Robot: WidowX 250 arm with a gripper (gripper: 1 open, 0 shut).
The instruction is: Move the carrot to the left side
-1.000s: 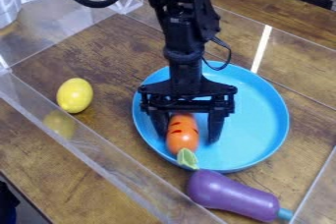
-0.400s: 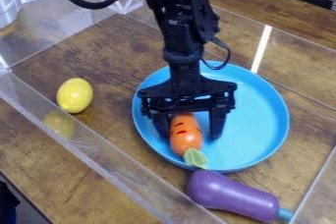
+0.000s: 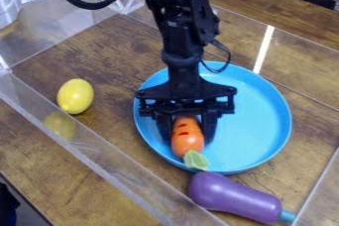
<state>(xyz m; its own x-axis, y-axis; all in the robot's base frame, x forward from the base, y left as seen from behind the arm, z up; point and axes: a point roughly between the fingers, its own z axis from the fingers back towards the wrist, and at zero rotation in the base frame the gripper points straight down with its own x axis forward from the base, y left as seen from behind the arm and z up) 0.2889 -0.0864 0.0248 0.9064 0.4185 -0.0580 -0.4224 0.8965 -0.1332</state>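
Camera view, from above and in front of the table. A black arm (image 3: 179, 17) descends from the 12 o'clock edge and ends in a gripper (image 3: 187, 123) pointing straight down over a round blue plate (image 3: 259, 121). The carrot (image 3: 185, 138) lies on the plate at about 8 o'clock from the plate's centre, near the rim, with its green top (image 3: 193, 160) toward 6 o'clock and its orange body running up toward 12 o'clock. The two black fingers (image 3: 161, 121) stand one on each side of the carrot's upper part, at its 9 and 3 o'clock sides, set at a medium gap, close beside the carrot; whether they press on it cannot be told. The carrot rests on the plate, not lifted. A yellow lemon (image 3: 75, 96) sits on the wooden table (image 3: 304, 42) at 9 o'clock from the plate, well apart from it. A purple eggplant (image 3: 236, 196) lies at 6 o'clock from the plate, just beside its rim, its long axis running from 10 toward 4 o'clock. A clear plastic wall (image 3: 79, 146) runs diagonally across the lower left of the scene.
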